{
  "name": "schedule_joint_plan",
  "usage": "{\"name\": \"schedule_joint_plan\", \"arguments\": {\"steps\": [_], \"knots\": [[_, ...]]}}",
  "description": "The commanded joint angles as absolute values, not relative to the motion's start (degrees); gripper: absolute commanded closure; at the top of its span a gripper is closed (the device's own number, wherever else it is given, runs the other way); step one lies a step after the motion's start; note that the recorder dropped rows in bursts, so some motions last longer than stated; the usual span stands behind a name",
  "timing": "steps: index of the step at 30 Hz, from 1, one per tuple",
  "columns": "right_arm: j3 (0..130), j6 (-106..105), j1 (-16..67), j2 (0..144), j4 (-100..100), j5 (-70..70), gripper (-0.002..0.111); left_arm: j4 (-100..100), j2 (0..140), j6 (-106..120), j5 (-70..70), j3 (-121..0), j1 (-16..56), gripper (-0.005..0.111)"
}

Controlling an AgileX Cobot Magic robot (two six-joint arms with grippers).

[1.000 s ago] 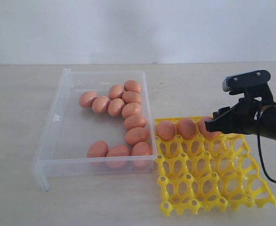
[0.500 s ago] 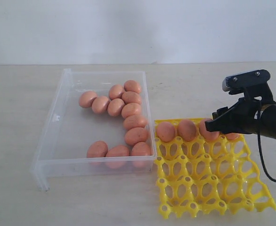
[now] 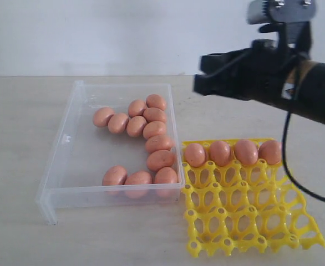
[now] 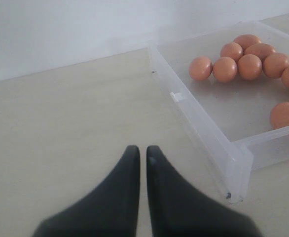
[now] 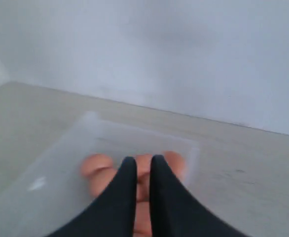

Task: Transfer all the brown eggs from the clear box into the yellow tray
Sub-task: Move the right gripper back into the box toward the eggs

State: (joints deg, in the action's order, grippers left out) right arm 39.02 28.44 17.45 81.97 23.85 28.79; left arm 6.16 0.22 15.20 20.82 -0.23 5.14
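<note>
On the table (image 3: pixel 18 233): box (image 3: pixel 68 138) at left, egg tray (image 3: pixel 251 221) just right of its near right corner (touching or not, cannot tell). Twelve eggs (image 3: pixel 154 129) lie in the box, along its right side and near wall. Four more eggs (image 3: pixel 232 152) sit side by side in the tray's back row.

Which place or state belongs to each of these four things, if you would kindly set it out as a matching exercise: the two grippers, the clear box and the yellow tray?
Things
1. left gripper
2. right gripper
3. clear box
4. yellow tray

Places or states
A. four brown eggs in one edge row, other cells empty
B. shut, high in the air over the tabletop
C. the larger share of the eggs lying loose on its floor
D. shut, over bare tabletop beside the box

Pairs: 1-D, 2-B, 3-C, 4-A
</note>
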Motion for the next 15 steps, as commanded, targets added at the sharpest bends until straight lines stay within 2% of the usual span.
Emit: {"name": "schedule_joint_plan", "arguments": {"steps": [1, 7, 15], "knots": [[43.97, 33.53, 27.87, 84.17, 35.48, 29.56, 0.108, 6.17, 0.00, 14.58, 20.60, 0.00, 4.92, 0.103], [56.46, 33.72, 33.05, 96.36, 33.08, 22.37, 0.108, 6.17, 0.00, 14.58, 20.60, 0.00, 4.92, 0.103], [78.34, 43.28, 36.32, 115.80, 35.51, 0.00, 0.108, 6.17, 0.00, 14.58, 20.60, 0.00, 4.92, 0.103]]}}
